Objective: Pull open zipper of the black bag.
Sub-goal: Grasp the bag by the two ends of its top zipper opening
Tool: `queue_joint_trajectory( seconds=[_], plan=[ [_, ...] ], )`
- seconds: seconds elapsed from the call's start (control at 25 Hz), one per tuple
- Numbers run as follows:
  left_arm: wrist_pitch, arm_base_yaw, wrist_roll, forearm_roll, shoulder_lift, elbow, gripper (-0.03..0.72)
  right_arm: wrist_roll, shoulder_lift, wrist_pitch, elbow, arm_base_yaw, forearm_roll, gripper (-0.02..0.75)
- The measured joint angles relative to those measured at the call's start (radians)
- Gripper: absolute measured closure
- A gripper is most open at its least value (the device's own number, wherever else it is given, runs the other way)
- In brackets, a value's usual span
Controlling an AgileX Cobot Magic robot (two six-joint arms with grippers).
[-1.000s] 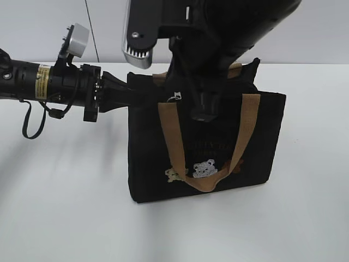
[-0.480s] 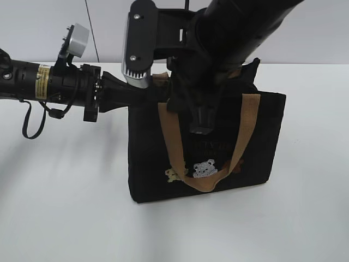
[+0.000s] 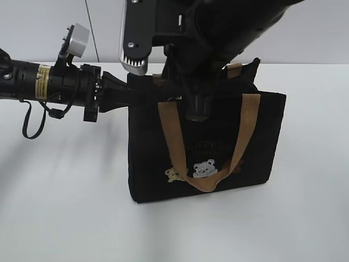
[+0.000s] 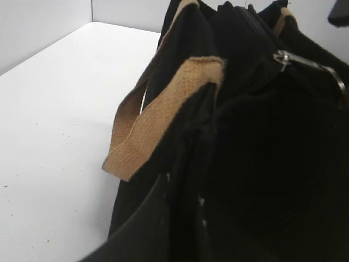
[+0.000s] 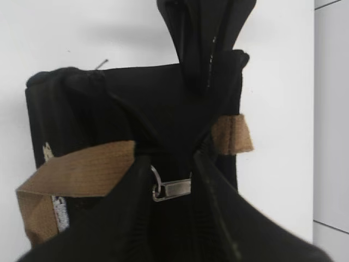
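Zipper pull tab (image 5: 175, 189) lies between the right gripper (image 5: 169, 185) fingers, jaws apart, not clamped; its long axis runs crosswise to them. Right arm is nearer. Left gripper (image 3: 128, 91), at the black bag (image 3: 262, 142) top left edge, pinches the fabric. Tan handles (image 5: 82, 169) flank the tab closely; open table (image 3: 65, 207) lies around.

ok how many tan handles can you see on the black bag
2. One handle hangs in a loop down the front of the bag, over the bear patch. Of the other handle, only a short bit shows at the back top edge, mostly hidden behind the right arm.
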Motion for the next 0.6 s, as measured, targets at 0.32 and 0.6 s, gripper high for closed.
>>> queue_joint_trajectory(
  seconds=[0.32,0.6],
  plan=[
    [0.000,0.000,0.000,0.000,0.000,0.000,0.661,0.012,0.035,-0.025,0.000,0.000,-0.070,0.540],
    [0.000,0.000,0.000,0.000,0.000,0.000,0.661,0.030,0.041,0.026,0.000,0.000,-0.074,0.540]
  ],
)
